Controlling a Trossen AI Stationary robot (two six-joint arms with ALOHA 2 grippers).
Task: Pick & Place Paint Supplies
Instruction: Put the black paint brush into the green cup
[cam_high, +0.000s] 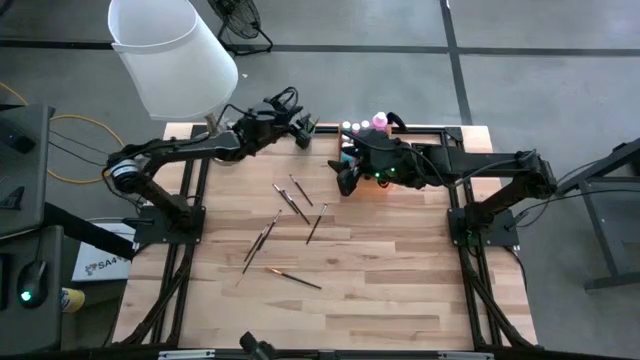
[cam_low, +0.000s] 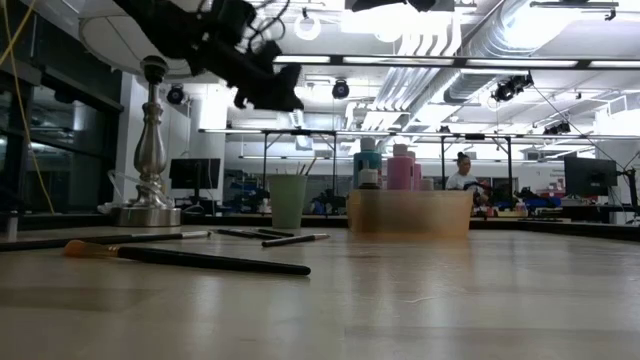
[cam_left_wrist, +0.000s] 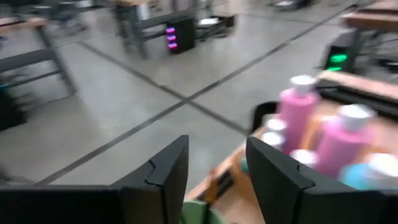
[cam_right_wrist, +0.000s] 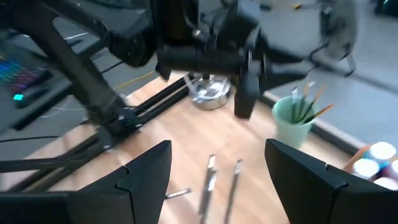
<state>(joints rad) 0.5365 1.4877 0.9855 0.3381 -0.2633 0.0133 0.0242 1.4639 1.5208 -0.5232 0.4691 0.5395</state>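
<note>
Several thin dark paintbrushes (cam_high: 292, 200) lie flat on the wooden table; one with an orange tip (cam_low: 190, 258) lies nearest the front. A pale green cup (cam_right_wrist: 295, 123) holding brushes stands at the far edge. Pink and teal paint bottles (cam_low: 400, 165) stand in a wooden box (cam_low: 410, 212) beside it, and pink ones (cam_left_wrist: 298, 112) show in the left wrist view. My left gripper (cam_high: 300, 132) hangs open and empty over the cup (cam_left_wrist: 199, 213). My right gripper (cam_high: 345, 182) is open and empty above the table, near the box and over the far brushes (cam_right_wrist: 211, 180).
A large white lampshade (cam_high: 170, 55) on a silver base (cam_low: 150, 150) stands at the table's far left corner, close behind my left arm. Bare wood lies toward the near edge (cam_high: 400, 290). A person (cam_low: 462, 172) sits far off in the room.
</note>
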